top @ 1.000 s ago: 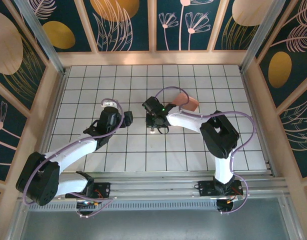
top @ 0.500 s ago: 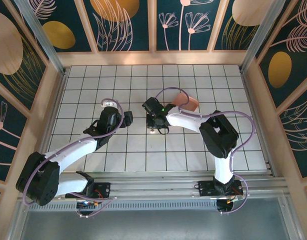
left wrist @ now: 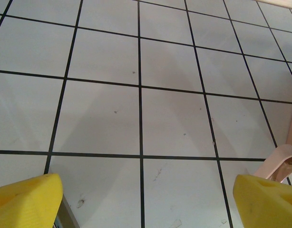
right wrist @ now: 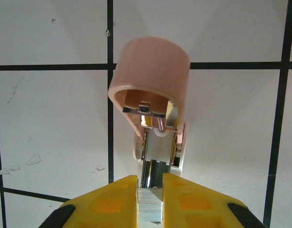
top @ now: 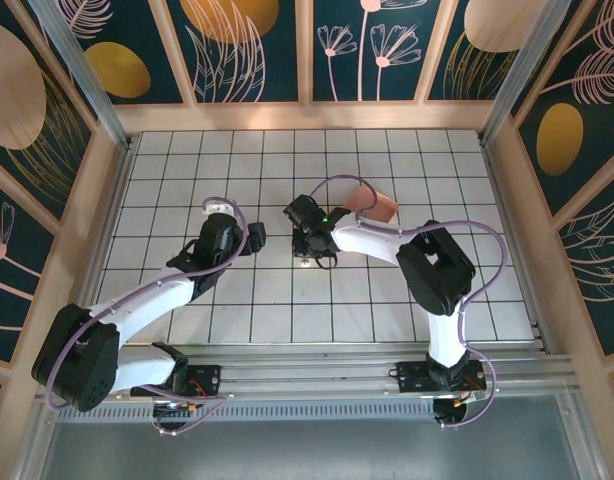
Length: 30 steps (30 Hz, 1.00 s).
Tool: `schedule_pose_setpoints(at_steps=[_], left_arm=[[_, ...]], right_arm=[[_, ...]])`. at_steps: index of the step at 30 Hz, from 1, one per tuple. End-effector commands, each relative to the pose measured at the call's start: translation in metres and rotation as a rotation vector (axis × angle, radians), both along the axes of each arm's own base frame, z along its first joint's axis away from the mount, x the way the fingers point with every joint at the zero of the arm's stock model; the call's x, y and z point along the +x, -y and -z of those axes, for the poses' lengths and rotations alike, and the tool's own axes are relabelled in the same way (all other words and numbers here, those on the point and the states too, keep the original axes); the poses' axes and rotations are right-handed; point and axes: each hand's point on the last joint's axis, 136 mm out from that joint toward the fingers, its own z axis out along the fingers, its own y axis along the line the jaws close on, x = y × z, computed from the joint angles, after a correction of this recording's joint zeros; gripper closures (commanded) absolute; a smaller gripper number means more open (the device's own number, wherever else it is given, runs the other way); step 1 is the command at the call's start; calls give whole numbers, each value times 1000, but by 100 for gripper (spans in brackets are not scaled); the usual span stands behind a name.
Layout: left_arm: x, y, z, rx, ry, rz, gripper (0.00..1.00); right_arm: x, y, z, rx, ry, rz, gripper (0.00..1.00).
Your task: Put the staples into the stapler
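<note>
The metal rail in front of the white tiled surface (top: 187, 160) carries both arms. The left arm (top: 157, 300) reaches toward the middle, and its pincer (left wrist: 146, 202) is spread wide and empty above bare tiles. The right arm (top: 387, 240) bends across to the centre. A salmon-pink tray (top: 375, 204) lies just behind it. The stapler (right wrist: 150, 80) lies on the tiles at the centre, its pink lid tipped up and its metal channel exposed. The right pincer (right wrist: 150, 185) is clenched on the staples (right wrist: 150, 205), a small silver block pinched between yellow fingers (right wrist: 108, 202) at the channel's near end.
</note>
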Motion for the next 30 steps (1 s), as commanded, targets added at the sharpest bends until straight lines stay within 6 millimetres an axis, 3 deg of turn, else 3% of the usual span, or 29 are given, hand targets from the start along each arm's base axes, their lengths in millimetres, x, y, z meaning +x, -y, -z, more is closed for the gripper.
schedule_pose_setpoints(at_steps=[1,21,30], left_arm=[[4,0,-15,-14,44,2,8],[4,-1,-15,-16,46,-3,8],[3,-1,-16,-16,48,-3,8]], right_arm=[[2,1,3,-19,-12,12,83],[1,15,7,-72,-17,58,83],[4,10,7,-58,-9,44,82]])
